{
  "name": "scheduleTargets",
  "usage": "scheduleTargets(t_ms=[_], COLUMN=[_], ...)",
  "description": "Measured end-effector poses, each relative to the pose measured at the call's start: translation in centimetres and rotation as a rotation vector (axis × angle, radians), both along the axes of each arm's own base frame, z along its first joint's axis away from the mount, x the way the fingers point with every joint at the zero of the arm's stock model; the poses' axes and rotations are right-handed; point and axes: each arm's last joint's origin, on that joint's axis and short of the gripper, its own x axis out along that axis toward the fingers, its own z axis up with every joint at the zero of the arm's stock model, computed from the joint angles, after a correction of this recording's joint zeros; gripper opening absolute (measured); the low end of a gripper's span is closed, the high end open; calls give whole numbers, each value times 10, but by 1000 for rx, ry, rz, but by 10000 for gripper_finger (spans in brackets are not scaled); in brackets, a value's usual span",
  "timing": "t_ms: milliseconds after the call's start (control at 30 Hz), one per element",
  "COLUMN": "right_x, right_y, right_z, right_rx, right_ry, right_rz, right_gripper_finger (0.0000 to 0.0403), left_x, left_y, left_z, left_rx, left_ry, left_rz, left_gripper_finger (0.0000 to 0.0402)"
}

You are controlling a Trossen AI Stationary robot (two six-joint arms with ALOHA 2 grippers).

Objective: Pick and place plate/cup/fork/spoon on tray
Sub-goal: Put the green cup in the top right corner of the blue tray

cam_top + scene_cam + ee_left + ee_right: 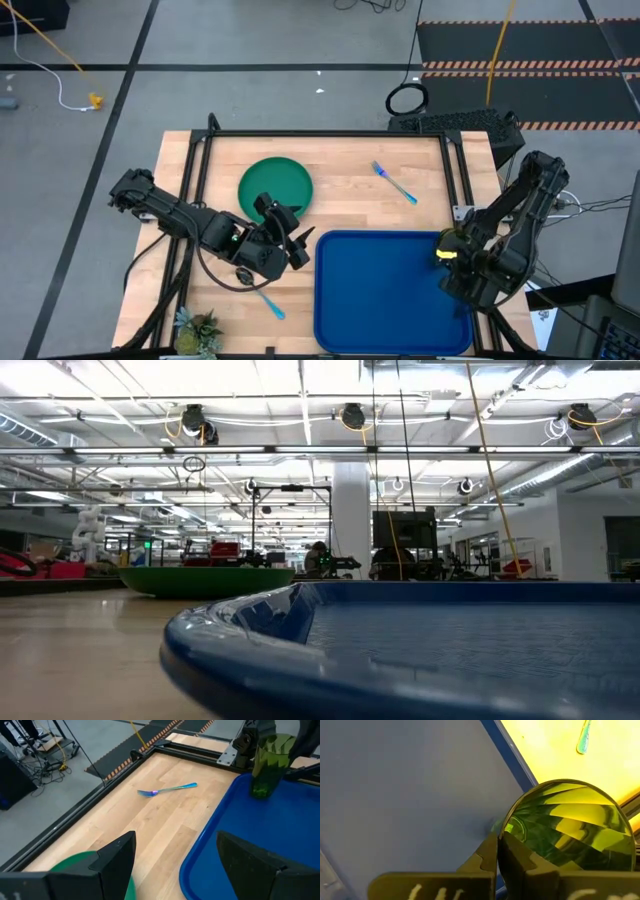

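The translucent green cup (267, 765) hangs from my shut right gripper (498, 845) over the blue tray's (390, 300) far right corner. Whether its base touches the tray I cannot tell. My left gripper (300, 245) stands open and holds nothing, above the bare wood between the green plate (275, 185) and the tray's left rim. The plate lies flat on the table at the far left. The fork (393, 182) lies on the wood beyond the tray. The spoon (268, 300) lies near the front edge, beside the left arm. My right gripper holds the cup by its rim (506, 827), with the cup's wall pinched between the two fingers, one inside the cup and one outside. The fingers come from above, pointing steeply down. The cup (570, 830) hangs below them, mouth up and slightly tilted.
A small potted plant (197, 330) stands at the near left corner. A black frame rail (320, 133) runs along the table's far edge and down both sides. Most of the tray's floor (280, 830) is bare.
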Motion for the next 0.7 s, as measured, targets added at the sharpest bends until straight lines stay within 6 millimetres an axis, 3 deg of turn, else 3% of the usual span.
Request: scheduleTargets(t_ms=[700], right_x=[0], right_y=[1], right_z=[-1], right_rx=[20], right_ry=[24], right_rz=[23], right_gripper_finger=[43], left_x=[0], left_y=[0], left_z=[0], left_rx=[-3], left_ry=[-3], left_rz=[2], left_gripper_finger=[278])
